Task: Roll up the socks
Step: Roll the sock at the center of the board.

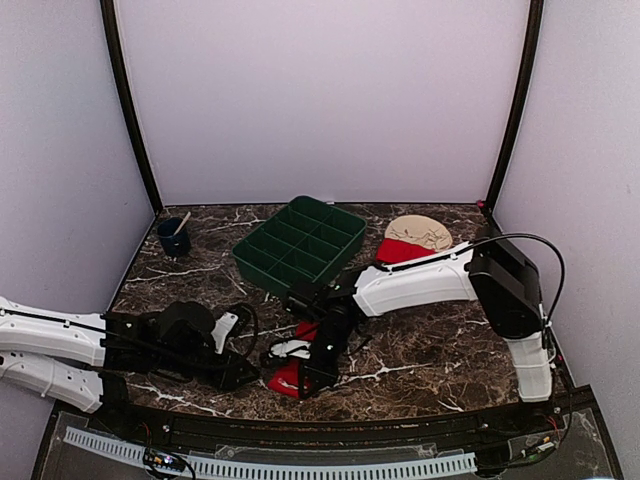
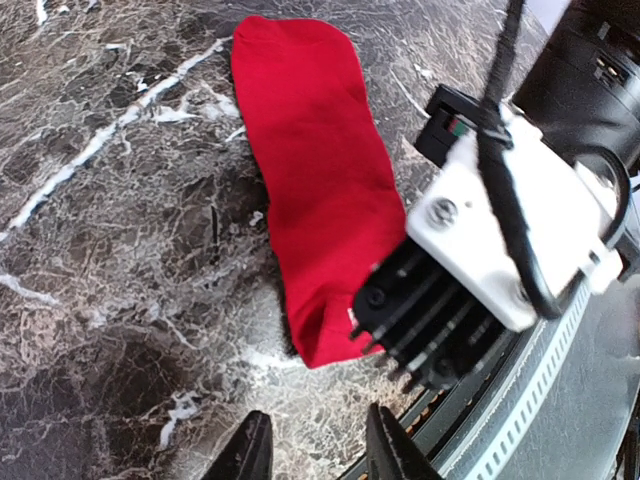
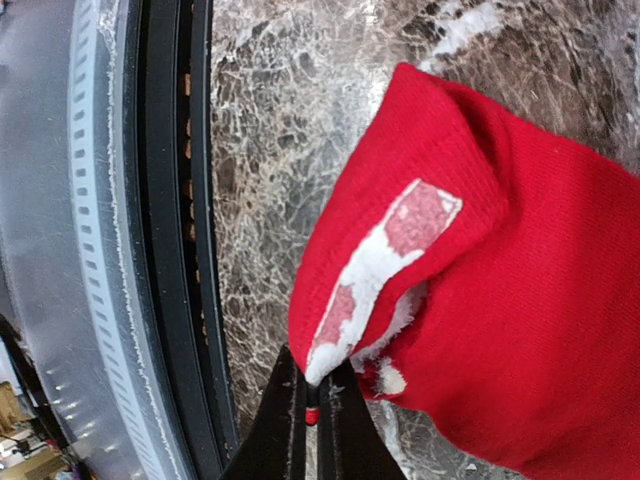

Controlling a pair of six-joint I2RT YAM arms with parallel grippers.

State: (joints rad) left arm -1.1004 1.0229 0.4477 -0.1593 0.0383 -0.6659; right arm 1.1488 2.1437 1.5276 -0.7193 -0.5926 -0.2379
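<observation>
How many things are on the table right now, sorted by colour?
Red: 2, the sock at the near edge and a red fabric piece at the rear right, probably the other sock
Green: 1, the compartment tray
Dark blue: 1, the cup
Tan: 1, a flat patterned piece behind the rear red one
Total: 5

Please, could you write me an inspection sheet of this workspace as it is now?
Surface: dark marble table, no spills seen.
Job's things: red sock lying near the front edge; second red piece, probably the other sock, beside a beige item.
Clutter: green compartment tray; blue cup holding a stick.
Hands: right hand shut on the sock's cuff; left hand open, empty.
Cables: black cable along the right arm.
Surroundings: white walls, black corner posts.
</observation>
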